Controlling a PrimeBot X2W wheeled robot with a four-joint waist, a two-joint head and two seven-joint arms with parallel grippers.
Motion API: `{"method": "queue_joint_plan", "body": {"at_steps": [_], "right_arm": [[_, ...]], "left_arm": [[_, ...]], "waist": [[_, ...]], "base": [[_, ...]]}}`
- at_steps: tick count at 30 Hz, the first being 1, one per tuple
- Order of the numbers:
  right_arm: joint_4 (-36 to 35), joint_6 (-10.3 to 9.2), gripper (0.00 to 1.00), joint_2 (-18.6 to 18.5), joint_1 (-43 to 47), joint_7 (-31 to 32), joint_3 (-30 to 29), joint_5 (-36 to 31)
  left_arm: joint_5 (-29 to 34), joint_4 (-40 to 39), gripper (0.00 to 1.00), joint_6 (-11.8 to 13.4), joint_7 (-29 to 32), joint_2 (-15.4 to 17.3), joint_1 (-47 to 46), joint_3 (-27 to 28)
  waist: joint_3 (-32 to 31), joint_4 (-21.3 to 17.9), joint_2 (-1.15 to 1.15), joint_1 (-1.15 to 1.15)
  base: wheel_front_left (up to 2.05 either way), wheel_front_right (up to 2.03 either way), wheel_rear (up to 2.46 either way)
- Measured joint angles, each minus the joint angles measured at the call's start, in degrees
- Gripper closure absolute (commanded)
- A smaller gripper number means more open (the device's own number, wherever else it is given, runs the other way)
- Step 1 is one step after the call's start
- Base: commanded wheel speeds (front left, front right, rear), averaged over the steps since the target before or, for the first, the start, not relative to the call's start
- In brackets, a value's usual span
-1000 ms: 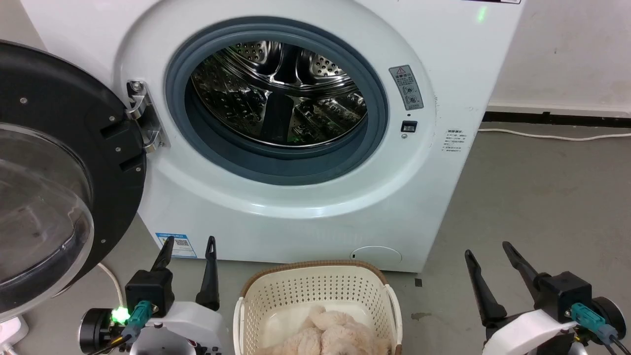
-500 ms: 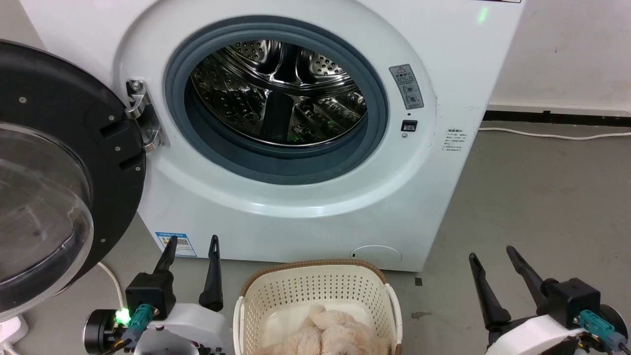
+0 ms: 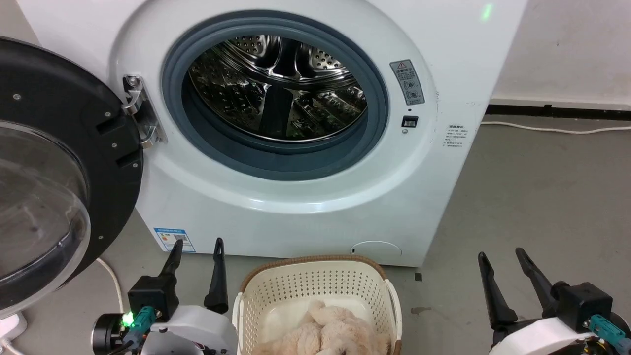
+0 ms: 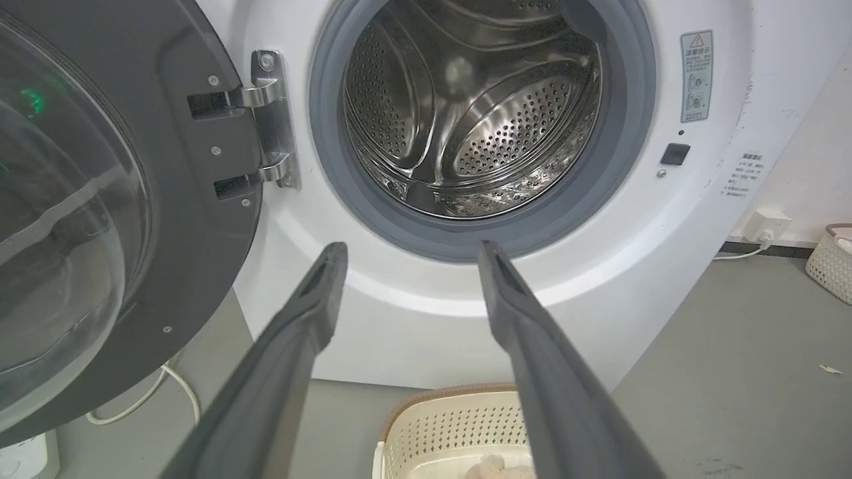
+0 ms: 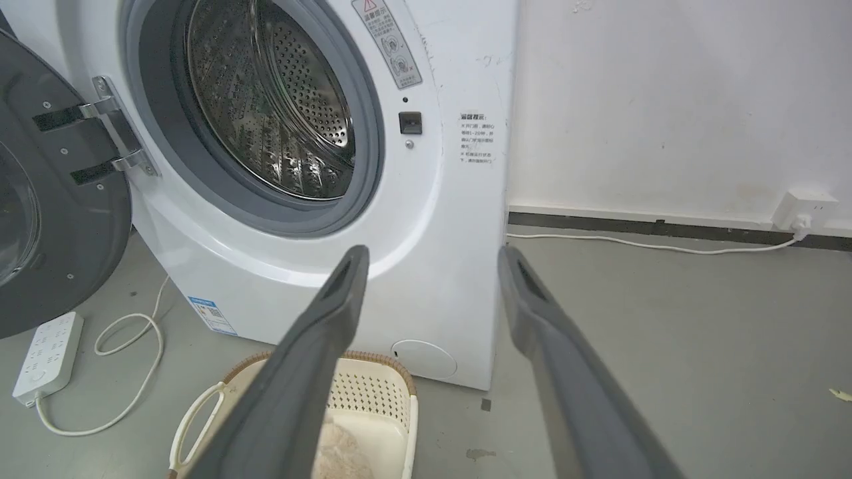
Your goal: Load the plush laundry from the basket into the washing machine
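Observation:
The white washing machine (image 3: 305, 207) stands ahead, its black-framed door (image 3: 54, 162) swung open to the left and its steel drum (image 3: 276, 88) bare. On the floor before it sits the cream basket (image 3: 315, 291), holding the fluffy beige plush laundry (image 3: 325, 333). My left gripper (image 3: 197, 244) is open, just left of the basket. My right gripper (image 3: 500, 254) is open too, well to the basket's right. In the left wrist view the left gripper (image 4: 406, 247) points at the washing machine (image 4: 426, 319), basket (image 4: 459, 426) below. The right gripper (image 5: 429, 251) frames the washing machine (image 5: 426, 279) above the basket (image 5: 373, 406) and plush laundry (image 5: 339, 452).
A white power strip (image 5: 46, 356) with a looped cable (image 5: 133, 346) lies on the grey floor under the door. Another cable (image 3: 552, 129) runs along the wall at right to a socket (image 5: 809, 206). A second basket (image 4: 832, 263) stands far right.
The head camera has tipped slightly down, so the washer sits higher in view. The left gripper has shifted slightly right toward the basket; the right gripper has drifted right and lower.

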Motion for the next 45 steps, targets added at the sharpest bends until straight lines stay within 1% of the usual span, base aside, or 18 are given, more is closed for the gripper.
{"method": "queue_joint_plan", "body": {"at_steps": [3, 5, 13, 24, 30, 32, 39, 45], "right_arm": [[0.0, 0.0, 0.0, 0.0, 0.0, -0.4, 0.0, 0.4], [0.0, 0.0, 0.0, 0.0, 0.0, -0.6, -0.1, 1.0], [-0.2, 0.0, 0.0, 0.0, -0.9, -1.7, -0.6, 2.2], [0.1, 0.0, 0.0, 0.0, -3.2, -3.3, -1.7, 4.3], [0.5, 0.0, 0.0, 0.0, -4.3, -4.1, -2.2, 5.7], [0.7, 0.0, 0.0, 0.0, -4.5, -4.5, -2.3, 6.2], [1.3, 0.0, 0.0, 0.0, -5.3, -5.4, -2.6, 8.0], [1.3, 0.0, 0.0, 0.0, -6.0, -6.1, -2.8, 9.5]], "left_arm": [[-0.5, 0.6, 0.0, 0.0, 0.6, 0.0, -0.1, -0.6], [-1.2, 1.9, 0.0, -0.2, 2.1, 0.0, -0.9, -1.7], [-3.9, 7.1, 0.0, -1.1, 5.5, 0.0, -5.9, -4.2], [-7.3, 16.9, 0.0, -3.0, 11.0, -0.1, -13.1, -11.0], [-10.4, 20.9, 0.0, -2.9, 14.7, -0.1, -16.4, -15.0], [-11.1, 22.1, 0.0, -2.4, 16.0, -0.1, -17.3, -16.4], [-11.9, 27.0, 0.0, -1.9, 21.3, -0.1, -20.3, -21.4], [-13.5, 30.9, 0.0, -1.4, 25.6, 0.0, -21.9, -24.1]], "waist": [[0.5, -0.2, 0.0, 0.0], [1.7, -0.6, 0.0, 0.0], [5.1, -1.7, 0.0, 0.01], [11.3, -3.7, 0.0, 0.01], [14.6, -4.8, 0.0, 0.01], [15.7, -5.1, 0.0, 0.01], [19.2, -6.7, 0.0, 0.01], [22.2, -8.2, 0.0, 0.01]], "base": [[0.0, 0.0, 0.0], [0.0, 0.0, 0.0], [0.0, 0.0, 0.0], [0.0, 0.0, 0.0], [0.0, 0.0, 0.0], [0.0, 0.0, 0.0], [0.0, 0.0, 0.0], [0.0, 0.0, 0.0]]}}
